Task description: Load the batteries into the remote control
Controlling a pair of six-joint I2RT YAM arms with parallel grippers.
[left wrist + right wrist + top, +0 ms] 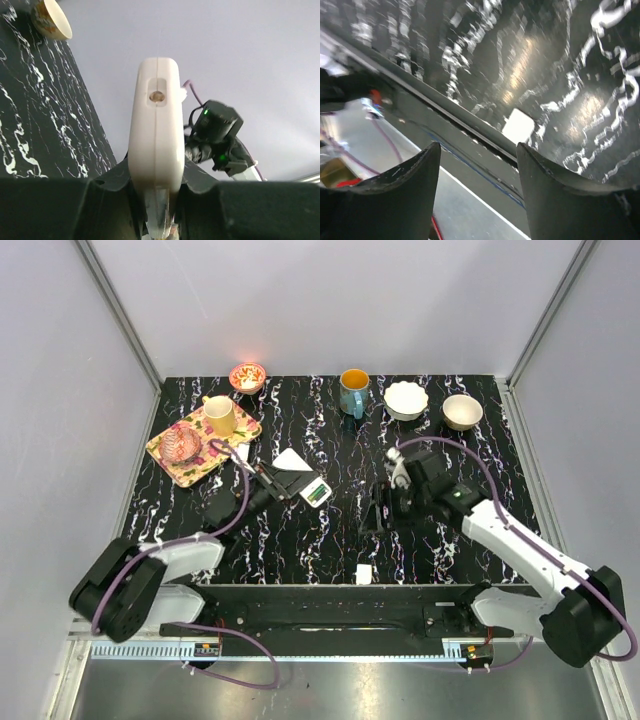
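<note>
L tool (285, 483) pinching small flat white plastic remote control (156, 130) by one end, rest juts fwd of fingertips. R tool (477, 185) spread, empty. Risk: end-grip lets remote pivot/slip if pressed.

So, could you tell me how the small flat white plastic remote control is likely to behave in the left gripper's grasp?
The white plastic remote control looks rigid, so it probably will not flex in the left gripper. Its smooth rounded shell may slip or pivot, since only one end is pinched. Being thin plastic, it is likely light.
</note>
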